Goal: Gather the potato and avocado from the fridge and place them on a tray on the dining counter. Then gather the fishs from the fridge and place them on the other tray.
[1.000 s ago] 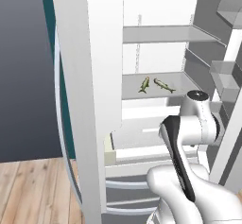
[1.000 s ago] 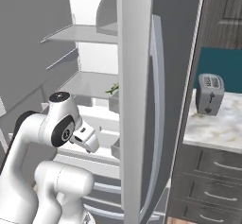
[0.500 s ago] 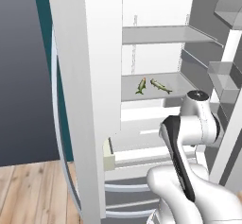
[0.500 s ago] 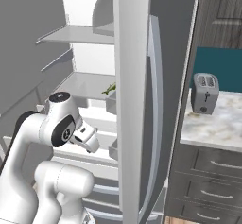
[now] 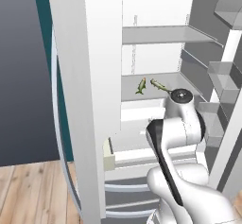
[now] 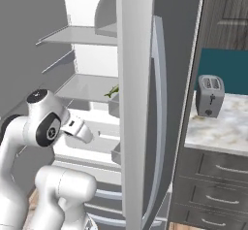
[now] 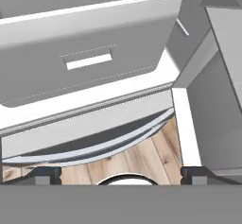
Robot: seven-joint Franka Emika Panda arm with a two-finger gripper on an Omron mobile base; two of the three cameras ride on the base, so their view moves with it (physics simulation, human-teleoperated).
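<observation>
The fridge [image 5: 80,100] stands open, its white shelves in front of me. Two slender grey-green fishs [image 5: 142,86] [image 5: 159,85] lie side by side on the middle shelf, and a bit of one peeks past the door edge [image 6: 112,92]. My arm reaches in below that shelf. My gripper [image 7: 120,173] is open, its fingertips [image 7: 47,173] wide apart with nothing between them. It points down at a white drawer front [image 7: 94,53] with a slot handle. The potato, avocado, trays and dining counter are out of view.
The fridge's right door [image 6: 140,103] stands edge-on close beside my arm. Door bins [image 5: 222,81] line the right side. A toaster [image 6: 209,95] sits on a marbled counter [image 6: 227,132] past the door. Lower drawer handles [image 7: 94,147] and wood floor [image 7: 142,159] lie below the hand.
My arm's upper joint has swung a little to the left in both base views. The fish and fridge have not moved. The gripper stays open.
</observation>
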